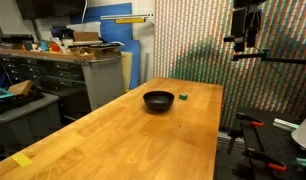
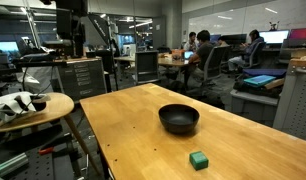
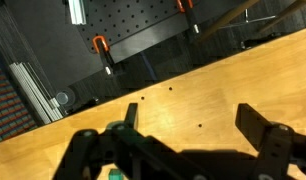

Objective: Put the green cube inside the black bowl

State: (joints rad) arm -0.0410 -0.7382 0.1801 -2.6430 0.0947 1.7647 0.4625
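Two task items on one wooden table (image 2: 123, 135), listed near to far.

1. The green cube (image 2: 199, 160) sits on bare wood at the front of an exterior view. It is on the camera's side of the bowl and clearly apart from it. In an exterior view from another angle the green cube (image 1: 183, 96) is a speck just beside the bowl, and the gap is hard to make out.
2. The black bowl (image 2: 179, 118) stands upright near the table's middle in both exterior views (image 1: 159, 100). Its interior shows only its own dark glossy wall, and the cube lies outside it on the tabletop.
3. The gripper (image 3: 188, 112) has its jaws readable in the wrist view alone — spread wide over bare tabletop. A small green patch (image 3: 115, 173) shows at the lower edge beneath one finger (image 3: 128, 120); whether it is the cube cannot be told.
4. A black perforated panel (image 3: 133, 30) with orange clamps (image 3: 101, 45) lies beyond the table edge, in the wrist view and at the right of an exterior view.
5. Seated people (image 2: 198, 50) at desks appear far back in an exterior view; a grey drawer cabinet (image 1: 68, 75) appears far back in an exterior view.
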